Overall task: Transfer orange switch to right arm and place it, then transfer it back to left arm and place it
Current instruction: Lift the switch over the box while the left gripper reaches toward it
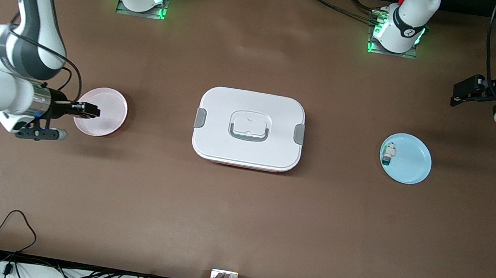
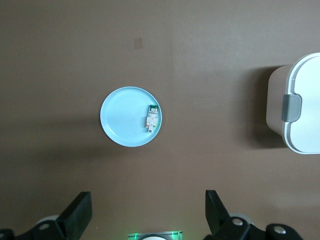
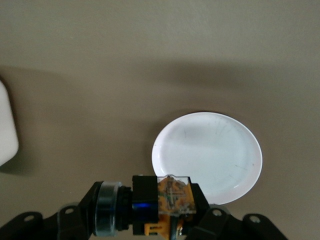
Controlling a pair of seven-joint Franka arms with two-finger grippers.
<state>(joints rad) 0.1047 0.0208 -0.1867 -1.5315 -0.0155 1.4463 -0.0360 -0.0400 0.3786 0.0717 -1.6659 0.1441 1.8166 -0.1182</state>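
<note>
The orange switch [image 3: 171, 198], a black body with orange parts and a clear cap, lies sideways between the fingers of my right gripper [image 3: 150, 206], which is shut on it. In the front view that gripper [image 1: 87, 110] hangs over the edge of a pink plate [image 1: 107, 123] at the right arm's end of the table. The white box [image 1: 246, 151] with grey clips stands in the middle of the table. My left gripper [image 2: 148, 216] is open and holds nothing, up high near the left arm's end [image 1: 460, 93], apart from the box.
A light blue plate [image 1: 412, 164] lies between the box and the left arm's end, with a small white-and-green part [image 1: 388, 153] on it. The left wrist view shows this plate [image 2: 122, 117], the part [image 2: 152, 117] and one end of the box [image 2: 302, 107].
</note>
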